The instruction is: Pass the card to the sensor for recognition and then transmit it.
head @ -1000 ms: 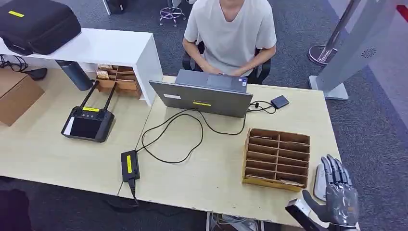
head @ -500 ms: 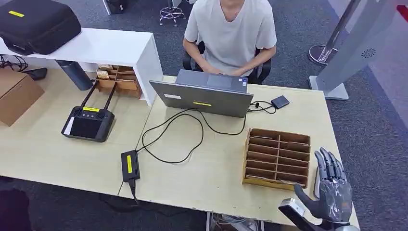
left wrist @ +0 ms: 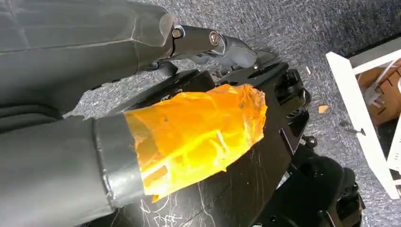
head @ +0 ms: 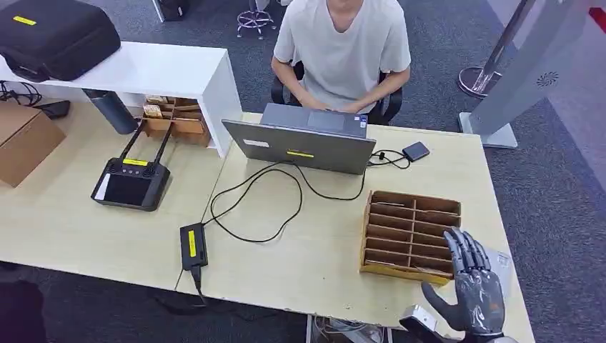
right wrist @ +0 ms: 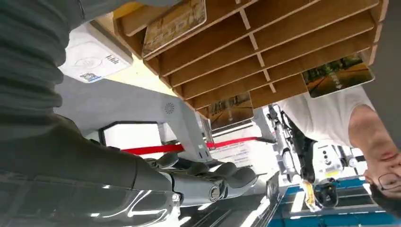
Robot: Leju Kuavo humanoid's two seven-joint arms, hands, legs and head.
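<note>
Cards (right wrist: 175,21): 4 in wooden rack (head: 411,232); 1 right hand (head: 475,286) beside, empty.

In the head view the right hand (head: 473,286), low at the right, covers most of the white sensor (head: 500,263) and a corner of the wooden card rack (head: 409,232), its wrist runs off the bottom edge, and the seated person (head: 341,43) is cut off at the top edge.
</note>
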